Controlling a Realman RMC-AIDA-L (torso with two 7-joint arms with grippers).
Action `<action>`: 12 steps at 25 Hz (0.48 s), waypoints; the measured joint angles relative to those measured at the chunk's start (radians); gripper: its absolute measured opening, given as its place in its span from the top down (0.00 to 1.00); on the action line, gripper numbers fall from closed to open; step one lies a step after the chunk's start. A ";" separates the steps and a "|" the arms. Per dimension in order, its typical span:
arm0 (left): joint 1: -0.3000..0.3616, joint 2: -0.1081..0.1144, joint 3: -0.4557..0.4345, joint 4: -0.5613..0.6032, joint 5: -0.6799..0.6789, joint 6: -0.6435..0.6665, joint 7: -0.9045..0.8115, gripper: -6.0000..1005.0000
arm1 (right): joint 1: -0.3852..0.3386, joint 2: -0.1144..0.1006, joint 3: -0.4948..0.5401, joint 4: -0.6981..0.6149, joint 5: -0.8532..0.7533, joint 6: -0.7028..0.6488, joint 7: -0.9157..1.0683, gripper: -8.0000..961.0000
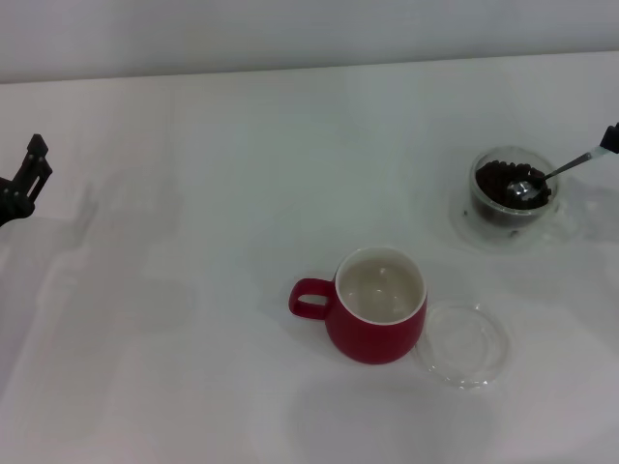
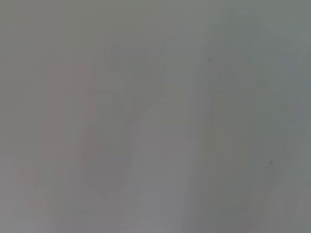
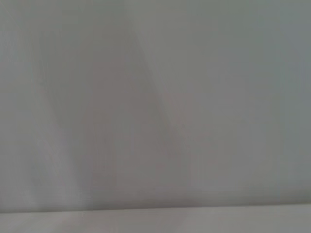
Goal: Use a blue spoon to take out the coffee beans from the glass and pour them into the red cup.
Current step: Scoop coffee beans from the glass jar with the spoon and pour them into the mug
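Observation:
In the head view the glass (image 1: 510,189) stands at the right, filled with dark coffee beans (image 1: 501,178). The spoon (image 1: 542,180) has its shiny metal bowl resting in the beans; its neck runs up to the right edge, and the start of its pale handle shows there. My right gripper (image 1: 610,139) shows only as a dark tip at the right edge, at the spoon's handle. The red cup (image 1: 374,306) stands at the centre front, handle to the left, cream inside empty. My left gripper (image 1: 24,181) is parked at the far left edge.
A flat clear glass saucer (image 1: 464,344) lies just right of the red cup. The table (image 1: 193,242) is white. Both wrist views show only a blank pale surface.

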 joint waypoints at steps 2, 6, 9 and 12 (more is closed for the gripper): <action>-0.001 0.001 0.000 0.000 0.000 0.000 0.000 0.27 | 0.000 0.000 -0.001 0.007 0.000 -0.019 0.019 0.84; -0.001 0.002 0.000 0.000 0.000 0.000 0.000 0.27 | -0.001 0.001 0.007 0.018 0.005 -0.044 0.078 0.84; -0.001 0.002 0.000 0.002 0.000 0.000 0.000 0.27 | -0.002 0.001 0.010 0.022 0.012 -0.046 0.117 0.84; -0.002 0.002 0.000 0.003 0.000 0.000 0.000 0.27 | -0.002 0.001 0.010 0.023 0.014 -0.047 0.154 0.84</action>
